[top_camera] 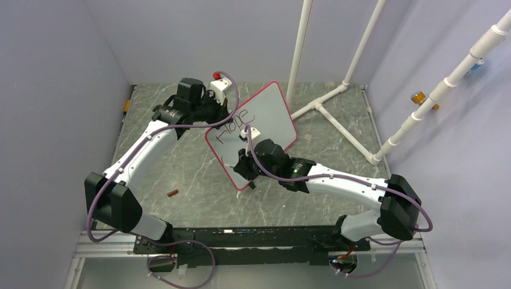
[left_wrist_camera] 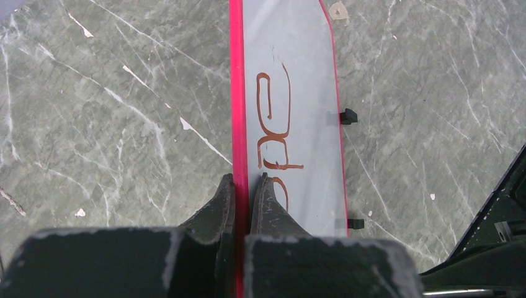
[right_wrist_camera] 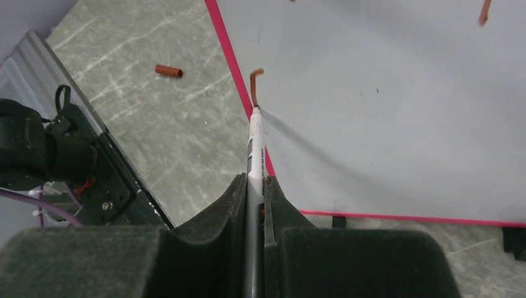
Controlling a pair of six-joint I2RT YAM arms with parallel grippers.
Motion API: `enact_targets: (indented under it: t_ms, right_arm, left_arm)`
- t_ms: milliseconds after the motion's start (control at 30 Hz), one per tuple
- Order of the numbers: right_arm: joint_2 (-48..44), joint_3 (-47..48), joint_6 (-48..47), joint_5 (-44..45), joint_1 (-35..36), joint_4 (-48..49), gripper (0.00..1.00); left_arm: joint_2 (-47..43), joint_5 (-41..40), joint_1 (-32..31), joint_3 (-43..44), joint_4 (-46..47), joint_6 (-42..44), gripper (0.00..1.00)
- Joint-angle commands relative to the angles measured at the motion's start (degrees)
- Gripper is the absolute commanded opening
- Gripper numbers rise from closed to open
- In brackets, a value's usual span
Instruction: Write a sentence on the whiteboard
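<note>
Nearest the right wrist camera, the right gripper point(right_wrist_camera: 254, 186) is clenched on a slim white marker with a red-brown tip point(right_wrist_camera: 255, 139), the barrel running straight out between the jaws. That tip touches the rounded-corner, pale grey whiteboard with a thin red-pink frame point(right_wrist_camera: 384, 124) just inside the frame, at the end of a short hooked stroke.

The left gripper point(left_wrist_camera: 243, 185) is clamped on the opposite long edge of the frame, one finger on each face, and holds the whiteboard tilted above the grey marbled table point(top_camera: 181, 162). Two small black feet point(left_wrist_camera: 348, 116) sit on the edge facing the right arm.

The red-brown handwritten sentence point(top_camera: 235, 123) reads "Hope" so far, along the clamped edge. The hooked stroke appears to start a second line beneath it.

The coming stroke should run across the whiteboard, alongside the frame beside the tip and toward the footed edge. The right arm is nearer that line. Room is ample along the line and limited by the frame beside the tip and the footed edge.

A small red-brown cylinder point(top_camera: 172, 193), probably the cap, lies well apart on the table.
</note>
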Motion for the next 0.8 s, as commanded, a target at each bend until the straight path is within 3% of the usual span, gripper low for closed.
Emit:
enact_targets:
  t_ms: [0,500,767]
  right_arm:
    - [-1.1,-2.6,1.1,2.2,-0.2,0.7,0.00]
    - [-4.1,-9.5,3.5,3.3,-0.2,0.0,0.00]
    - [-3.2,-8.6,3.8,1.1,0.0,0.9,0.00]
  left_arm:
    - [1.2,-9.1,-0.5,-0.2,-2.1,6.1,0.00]
    - [1.2,-9.2,-0.6,-0.2,-2.0,6.1,0.00]
    - [1.3,-9.3,-0.6,-0.2,-2.1,6.2,0.00]
